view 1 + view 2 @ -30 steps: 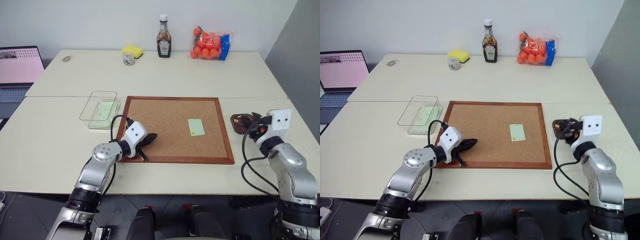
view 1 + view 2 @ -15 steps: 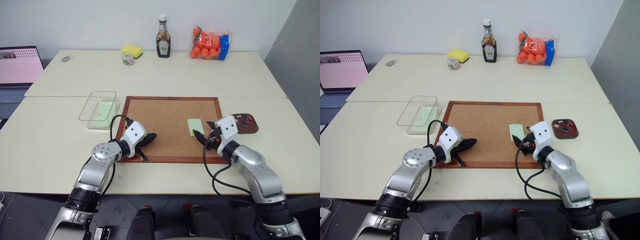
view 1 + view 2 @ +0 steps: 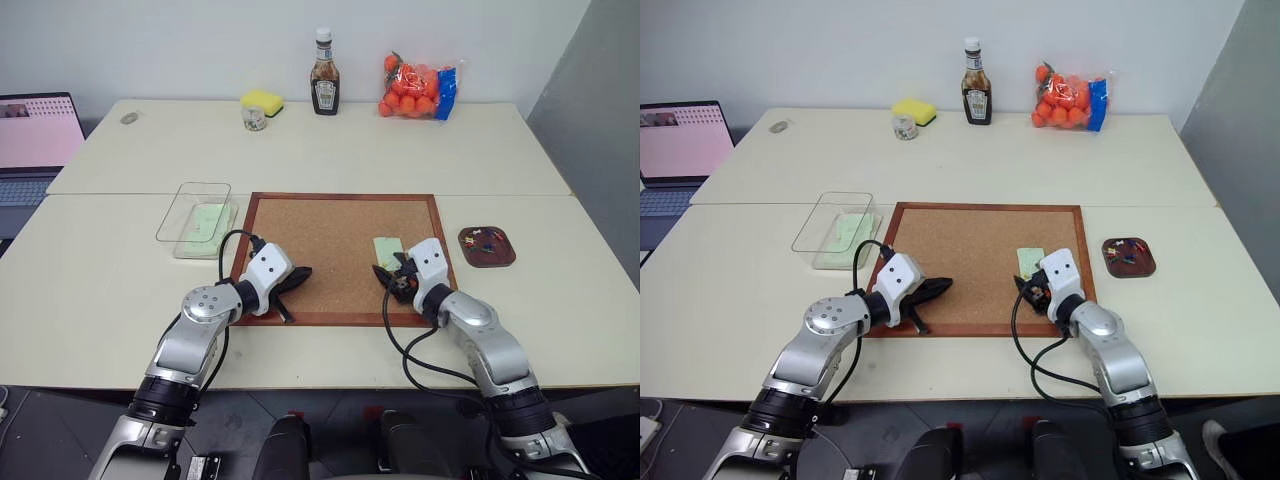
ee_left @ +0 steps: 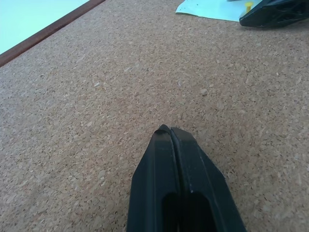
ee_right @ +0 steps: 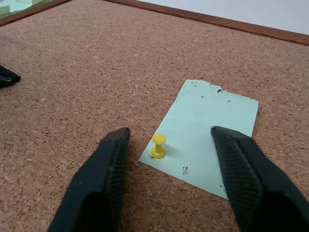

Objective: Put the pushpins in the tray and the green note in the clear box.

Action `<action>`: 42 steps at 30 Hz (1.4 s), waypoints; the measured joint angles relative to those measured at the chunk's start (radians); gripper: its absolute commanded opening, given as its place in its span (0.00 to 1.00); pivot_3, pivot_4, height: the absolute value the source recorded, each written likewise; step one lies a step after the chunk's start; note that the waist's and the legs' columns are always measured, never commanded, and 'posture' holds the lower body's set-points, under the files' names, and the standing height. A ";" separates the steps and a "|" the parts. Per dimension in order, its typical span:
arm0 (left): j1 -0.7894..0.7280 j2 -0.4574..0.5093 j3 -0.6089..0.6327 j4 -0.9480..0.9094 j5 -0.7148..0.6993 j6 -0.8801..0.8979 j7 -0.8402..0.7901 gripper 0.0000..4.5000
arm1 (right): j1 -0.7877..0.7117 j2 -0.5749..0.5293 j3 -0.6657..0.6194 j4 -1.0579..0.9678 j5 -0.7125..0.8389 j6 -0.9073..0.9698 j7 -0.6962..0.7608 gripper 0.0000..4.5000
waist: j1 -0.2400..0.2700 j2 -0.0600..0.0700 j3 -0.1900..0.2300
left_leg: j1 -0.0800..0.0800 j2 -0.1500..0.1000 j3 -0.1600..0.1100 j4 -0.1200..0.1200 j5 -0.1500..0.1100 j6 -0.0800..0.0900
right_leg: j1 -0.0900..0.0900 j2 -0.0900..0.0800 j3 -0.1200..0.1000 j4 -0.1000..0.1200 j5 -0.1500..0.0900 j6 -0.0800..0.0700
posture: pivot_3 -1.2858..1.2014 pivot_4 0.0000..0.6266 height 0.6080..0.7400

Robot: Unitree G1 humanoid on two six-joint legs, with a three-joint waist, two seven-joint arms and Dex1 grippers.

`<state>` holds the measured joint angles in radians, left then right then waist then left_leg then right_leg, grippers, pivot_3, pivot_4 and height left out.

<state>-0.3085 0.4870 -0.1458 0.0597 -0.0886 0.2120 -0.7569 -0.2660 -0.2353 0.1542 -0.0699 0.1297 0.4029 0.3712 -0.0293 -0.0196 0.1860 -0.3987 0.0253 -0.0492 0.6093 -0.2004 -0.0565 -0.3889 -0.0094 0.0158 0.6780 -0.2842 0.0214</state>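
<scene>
A: Status on the grippers?

B: Left gripper [image 4: 170, 133] is clenched, both black fingers pressed flat together with nothing between them. Its tip rests low over the near left part of the corkboard [image 3: 330, 235]. Right gripper [image 5: 166, 137] is spread, jaws apart and empty, straddling a yellow pushpin [image 5: 158, 145] without touching it.

A: Where's the pin exactly?

B: Stuck upright in a corner of the green note [image 5: 207, 125], close to the note's edge. The note lies flat on the right half of the corkboard, peppered with small pinholes.

A: Tray and box?

B: Tray [image 3: 487, 247] sits on the table just right of the corkboard frame, with a few small coloured bits inside; I can't make out individual pins in there. Clear box [image 3: 196, 217] is on the table just off the corkboard's left edge, a pale green slip already lying in it.

A: Any readable text or labels?

B: Nothing legible. The sauce bottle [image 3: 324, 86] at the far edge has a label, but the writing is too small to read. Same for the blue band on the bag of oranges [image 3: 415, 87]. The laptop [image 3: 35, 140] on the left shows a pinkish screen, text unreadable. The yellow sponge [image 3: 261, 100] and small jar [image 3: 255, 118] show no readable markings.
</scene>
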 measured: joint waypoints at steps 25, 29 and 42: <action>0.001 -0.001 -0.001 0.001 0.000 -0.003 0.000 0.00 | -0.005 0.055 -0.062 0.012 0.008 -0.193 0.019 0.01 | 0.000 0.000 0.000 | 0.000 0.000 0.000 0.000 0.000 0.000 | 0.000 0.000 0.000 0.000 0.000 0.000 | 0.52 0.24 1.00; 0.001 -0.001 -0.001 0.001 0.000 -0.004 0.000 0.00 | -0.009 0.061 -0.085 0.010 0.008 -0.230 0.011 0.01 | 0.000 0.000 0.000 | 0.000 0.000 0.000 0.000 0.000 0.000 | 0.000 0.000 0.000 0.000 0.000 0.000 | 0.52 0.24 1.00; -0.001 -0.004 -0.003 0.022 0.004 -0.041 0.001 0.00 | 0.041 0.003 -0.132 -0.094 0.049 -0.191 0.028 0.01 | 0.000 0.000 0.000 | 0.000 0.000 0.000 0.000 0.000 0.000 | 0.000 0.000 0.000 0.000 0.000 0.000 | 0.52 0.24 1.00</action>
<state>-0.3096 0.4826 -0.1485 0.0812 -0.0841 0.1711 -0.7555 -0.2248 -0.2327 0.0220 -0.1635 0.1790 0.2117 0.3993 -0.0289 -0.0196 0.1860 -0.3984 0.0257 -0.0493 0.6093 -0.2004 -0.0565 -0.3889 -0.0095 0.0157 0.6784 -0.2842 0.0214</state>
